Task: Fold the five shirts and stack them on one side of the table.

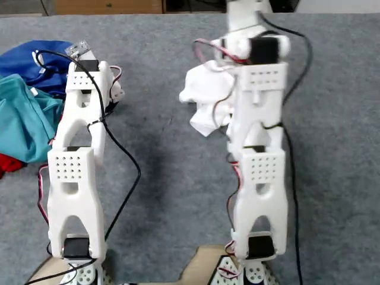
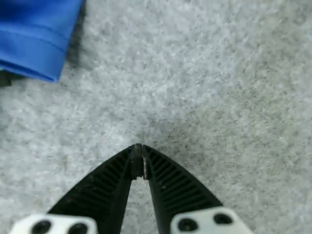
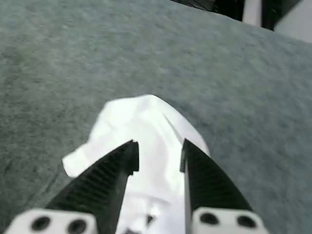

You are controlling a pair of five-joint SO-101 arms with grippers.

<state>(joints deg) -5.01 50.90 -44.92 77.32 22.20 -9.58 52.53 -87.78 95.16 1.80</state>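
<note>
Robotics test bench in a lab or workshop: the left arm and right arm, both of white printed plastic, stand side by side at a table covered in grey felt. Insulated wires loop along them. Their bases sit by a raw wooden board.

On the grey felt-covered counter, the crumpled white cloth shirt is at the far middle. At the left edge, the rumpled blue cloth shirt lies behind the rumpled teal cloth shirt, with the red cloth shirt nearest.
</note>
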